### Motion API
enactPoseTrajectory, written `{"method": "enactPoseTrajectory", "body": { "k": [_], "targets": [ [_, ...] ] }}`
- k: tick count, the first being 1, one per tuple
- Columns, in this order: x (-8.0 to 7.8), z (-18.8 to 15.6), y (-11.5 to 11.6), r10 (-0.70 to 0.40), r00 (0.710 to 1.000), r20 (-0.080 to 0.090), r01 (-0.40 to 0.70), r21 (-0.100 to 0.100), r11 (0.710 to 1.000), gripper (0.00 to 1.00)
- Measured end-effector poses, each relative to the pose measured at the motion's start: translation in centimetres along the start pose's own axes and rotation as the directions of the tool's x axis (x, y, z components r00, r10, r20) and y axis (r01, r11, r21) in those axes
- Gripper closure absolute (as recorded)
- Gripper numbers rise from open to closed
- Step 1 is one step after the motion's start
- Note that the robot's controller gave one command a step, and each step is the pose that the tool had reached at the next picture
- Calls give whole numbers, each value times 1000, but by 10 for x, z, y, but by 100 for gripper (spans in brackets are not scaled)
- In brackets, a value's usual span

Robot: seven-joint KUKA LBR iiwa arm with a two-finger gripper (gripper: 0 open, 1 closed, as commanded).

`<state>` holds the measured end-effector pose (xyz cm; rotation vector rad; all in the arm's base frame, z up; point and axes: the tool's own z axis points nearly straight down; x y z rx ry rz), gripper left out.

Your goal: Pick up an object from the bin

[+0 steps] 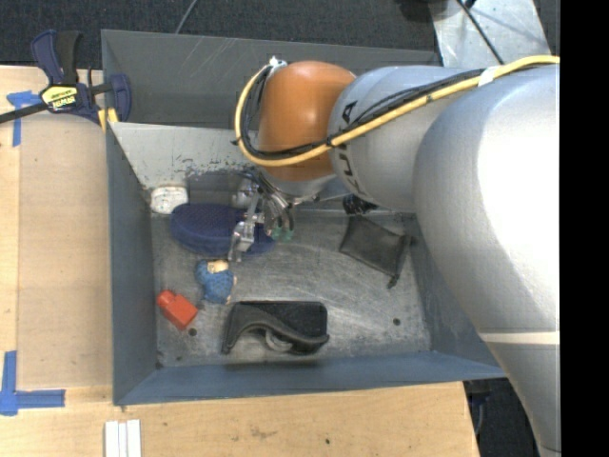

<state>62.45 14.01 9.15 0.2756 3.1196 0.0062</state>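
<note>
Nearest me, by the bin [285, 374] front wall, a black shoe-like thing [276, 324] lies on its side. Left of it is an orange block [177, 308], close to the left wall. Just behind, a small blue lump [215, 282] w/ a pale top.

Mid-bin: the gripper [249, 231] hangs low over the right edge of a dark blue rounded pad [205, 227], and the small blue lump sits just below it. Can't tell whether it's apart or closed; the wrist bulk hides too much. Nothing visibly held, so I judge we're at the approach/descend step, grasp not yet made. The pad looks like the likely target, tho the lump is about as near.

Next move, imo: settle which of the two, line up over it, go down, close, lift straight.

Room: open floor right of the gripper up to a dark flat square [373, 246]. Farther back a white piece [168, 198] touches the pad's far-left edge, near the sloped back wall, so it's tight on that side.
</note>
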Motion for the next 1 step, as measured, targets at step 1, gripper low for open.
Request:
{"method": "enactPoseTrajectory", "body": {
  "k": [1],
  "targets": [
    [3,-134,-7,-242,970,1,242,1,970,100]
  ]
}}
